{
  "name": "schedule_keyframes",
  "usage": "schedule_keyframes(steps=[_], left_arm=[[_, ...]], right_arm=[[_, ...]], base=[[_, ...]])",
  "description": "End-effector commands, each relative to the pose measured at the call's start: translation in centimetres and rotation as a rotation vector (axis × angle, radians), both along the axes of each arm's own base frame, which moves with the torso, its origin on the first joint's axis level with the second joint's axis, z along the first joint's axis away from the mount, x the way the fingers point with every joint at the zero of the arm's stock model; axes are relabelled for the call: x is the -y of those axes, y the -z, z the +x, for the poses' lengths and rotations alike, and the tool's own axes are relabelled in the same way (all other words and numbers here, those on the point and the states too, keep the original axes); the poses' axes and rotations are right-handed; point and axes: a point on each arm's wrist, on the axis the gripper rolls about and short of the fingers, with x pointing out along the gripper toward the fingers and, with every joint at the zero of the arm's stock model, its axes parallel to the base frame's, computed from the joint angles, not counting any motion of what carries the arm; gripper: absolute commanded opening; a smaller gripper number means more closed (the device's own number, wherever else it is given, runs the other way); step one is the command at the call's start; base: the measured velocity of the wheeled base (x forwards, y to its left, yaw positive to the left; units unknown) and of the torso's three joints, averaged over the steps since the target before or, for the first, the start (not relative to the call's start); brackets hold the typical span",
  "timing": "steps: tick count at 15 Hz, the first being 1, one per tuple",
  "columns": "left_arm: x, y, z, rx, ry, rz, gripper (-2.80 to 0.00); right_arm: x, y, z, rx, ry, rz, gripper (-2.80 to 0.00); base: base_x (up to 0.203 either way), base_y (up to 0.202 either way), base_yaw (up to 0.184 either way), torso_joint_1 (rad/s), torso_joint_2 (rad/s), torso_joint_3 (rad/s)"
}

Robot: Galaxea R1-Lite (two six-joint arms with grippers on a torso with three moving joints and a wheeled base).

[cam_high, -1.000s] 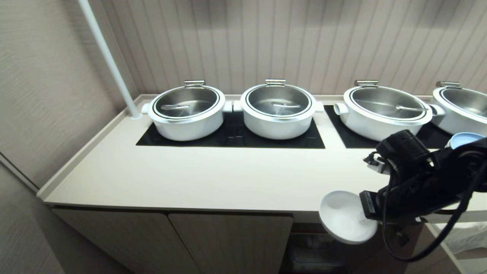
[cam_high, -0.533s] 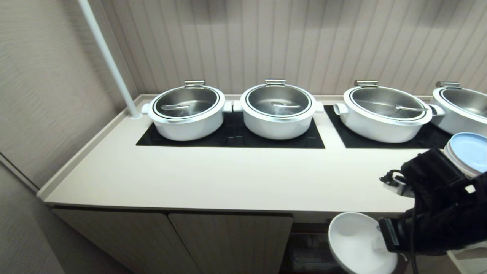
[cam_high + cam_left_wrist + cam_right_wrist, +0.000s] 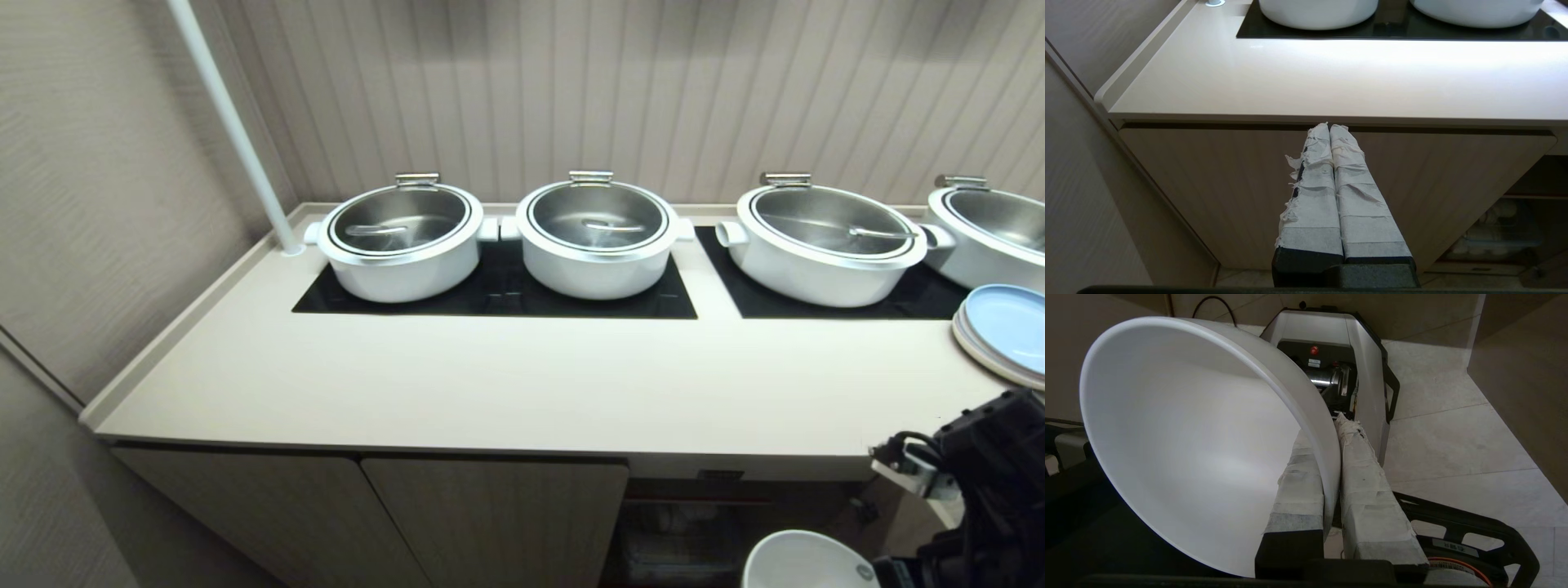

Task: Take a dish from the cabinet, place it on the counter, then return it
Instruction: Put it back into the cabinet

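right gripper (image 3: 1331, 457): fingers pinch the rim of the bowl (image 3: 1180, 445), low at near right, below the counter (image 3: 506, 384) edge | left gripper (image 3: 1329, 127): fingers pressed together, empty, before the cabinet (image 3: 1229, 183) door

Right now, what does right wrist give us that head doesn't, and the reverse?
Right wrist only: the right gripper with taped fingers pinching the dish wall, one inside, one outside; the robot's base on the tiled floor.
Head only: the counter, four pots, blue plates, the cabinet doors.
Both: the dish, below counter level.
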Motion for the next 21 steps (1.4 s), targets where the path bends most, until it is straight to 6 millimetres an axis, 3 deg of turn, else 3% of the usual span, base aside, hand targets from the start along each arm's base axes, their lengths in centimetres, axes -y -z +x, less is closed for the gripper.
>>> schedule_keyframes(steps=[1,8,21], left_arm=[[0.0,0.0,0.0,0.002,0.0,0.0,-2.8],[0.0,0.0,0.0,0.001,0.0,0.0,-2.8],[0.0,0.0,0.0,0.001,0.0,0.0,-2.8]], right_arm=[[0.2,0.3,-1.0,-0.005,-0.014,0.002,-2.8],[0.1,1.3,-3.6,-0.042,-0.066,0.01,-2.8],[-0.1,1.2,-3.6,-0.037,-0.079,0.015,-2.8]], base=[[0.0,0.0,0.0,0.0,0.0,0.0],[0.0,0.0,0.0,0.0,0.0,0.0],[0.0,0.0,0.0,0.0,0.0,0.0]])
